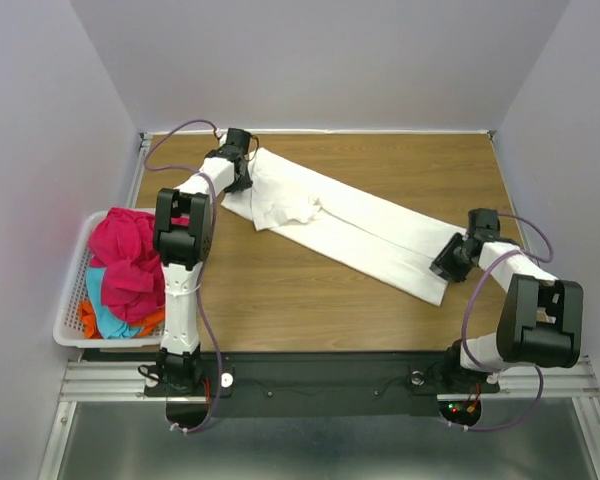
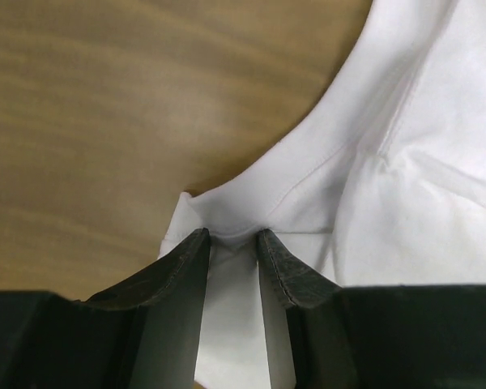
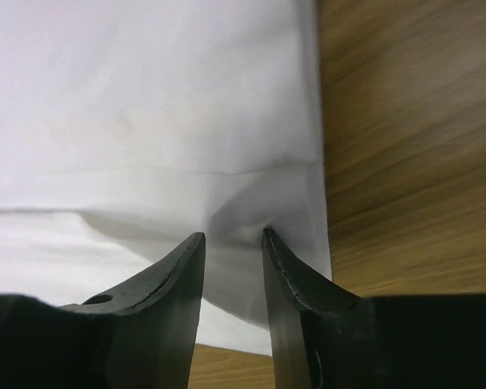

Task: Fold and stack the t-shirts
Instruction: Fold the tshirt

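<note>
Reaching far across the table point(image 1: 280, 290), the left arm point(image 1: 185, 235) stretches to the far-left end of the white t-shirt point(image 1: 370, 228), a long diagonal strip; the right arm point(image 1: 535, 312) bends to its near-right end. At the left wrist, the left gripper point(image 2: 232, 235) has narrow jaws parted over a cloth fold. At the right wrist, the right gripper point(image 3: 233, 235) is part open over cloth by the edge.
</note>
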Controlling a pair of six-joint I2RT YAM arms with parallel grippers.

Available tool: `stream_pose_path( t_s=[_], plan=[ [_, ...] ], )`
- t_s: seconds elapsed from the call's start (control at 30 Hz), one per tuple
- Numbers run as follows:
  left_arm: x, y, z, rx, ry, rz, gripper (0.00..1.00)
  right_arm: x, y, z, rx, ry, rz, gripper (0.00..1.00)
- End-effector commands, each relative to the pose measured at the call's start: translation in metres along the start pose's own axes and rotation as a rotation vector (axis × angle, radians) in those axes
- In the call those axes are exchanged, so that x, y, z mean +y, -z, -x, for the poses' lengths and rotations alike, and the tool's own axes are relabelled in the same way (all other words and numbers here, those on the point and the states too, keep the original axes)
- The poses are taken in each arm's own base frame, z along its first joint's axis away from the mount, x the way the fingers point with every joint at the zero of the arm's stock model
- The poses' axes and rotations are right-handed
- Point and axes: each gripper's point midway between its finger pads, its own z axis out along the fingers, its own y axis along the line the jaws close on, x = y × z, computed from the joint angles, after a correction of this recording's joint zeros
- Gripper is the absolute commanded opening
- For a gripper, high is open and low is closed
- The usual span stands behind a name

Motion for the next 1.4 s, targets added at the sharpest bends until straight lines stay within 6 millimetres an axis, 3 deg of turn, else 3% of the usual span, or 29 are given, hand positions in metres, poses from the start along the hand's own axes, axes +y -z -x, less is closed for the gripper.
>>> stream_pose_path(
  t_s=[0.0, 0.07, 0.17, 0.2, 0.27, 0.3, 0.37, 0.4, 0.43, 0.47, 0.53, 0.6, 0.67, 0.7, 0.8, 0.93, 1.13, 1.37],
  plan=[
    [0.006, -0.028, 0.018, 0.037, 0.015, 0.048, 0.42, 0.012, 0.0, -0.081, 0.267, 0.112, 0.002, 0.41],
    [0.006, -0.032, 0.03, 0.026, 0.025, 0.059, 0.43, 0.024, 0.005, -0.096, 0.301, 0.161, 0.026, 0.43],
    [0.007, -0.038, 0.06, -0.036, 0.054, 0.053, 0.52, 0.032, 0.018, -0.129, 0.389, 0.29, 0.028, 0.47],
    [0.006, -0.033, 0.069, -0.055, 0.063, 0.041, 0.6, 0.04, 0.023, -0.125, 0.381, 0.338, 0.046, 0.47],
    [0.008, -0.024, 0.077, -0.079, 0.071, 0.032, 0.68, 0.049, 0.033, -0.12, 0.356, 0.404, 0.056, 0.49],
    [0.008, -0.009, 0.084, -0.109, 0.079, 0.018, 0.75, 0.058, 0.044, -0.107, 0.296, 0.45, 0.05, 0.49],
    [0.009, 0.008, 0.094, -0.153, 0.092, 0.002, 0.81, 0.066, 0.057, -0.09, 0.226, 0.531, 0.043, 0.5],
    [0.015, 0.026, 0.095, -0.17, 0.101, 0.01, 0.85, 0.081, 0.066, -0.075, 0.171, 0.575, 0.072, 0.51],
    [0.016, 0.037, 0.097, -0.186, 0.116, 0.007, 0.86, 0.085, 0.072, -0.069, 0.142, 0.593, 0.076, 0.51],
    [0.015, 0.041, 0.088, -0.177, 0.111, 0.008, 0.86, 0.087, 0.075, -0.065, 0.127, 0.617, 0.064, 0.51],
    [0.012, 0.074, 0.099, -0.238, 0.119, -0.004, 0.86, 0.097, 0.079, -0.059, 0.115, 0.667, 0.079, 0.51],
    [0.0, 0.096, 0.088, -0.247, 0.09, -0.02, 0.86, 0.103, 0.079, -0.064, 0.126, 0.707, 0.088, 0.51],
    [-0.011, 0.105, 0.077, -0.239, 0.058, -0.037, 0.84, 0.109, 0.077, -0.073, 0.15, 0.749, 0.101, 0.5],
    [-0.027, 0.112, 0.063, -0.226, 0.024, -0.064, 0.84, 0.11, 0.076, -0.077, 0.16, 0.762, 0.106, 0.49],
    [-0.049, 0.117, 0.042, -0.201, -0.013, -0.102, 0.8, 0.115, 0.073, -0.096, 0.219, 0.802, 0.147, 0.44],
    [-0.074, 0.102, 0.005, -0.123, -0.06, -0.144, 0.73, 0.109, 0.062, -0.116, 0.308, 0.811, 0.169, 0.38],
    [-0.082, 0.072, -0.016, -0.056, -0.077, -0.137, 0.7, 0.068, 0.031, -0.126, 0.393, 0.739, -0.036, 0.35],
    [-0.085, 0.047, -0.032, -0.005, -0.103, -0.127, 0.7, 0.047, 0.018, -0.131, 0.411, 0.722, -0.126, 0.33]
  ],
)
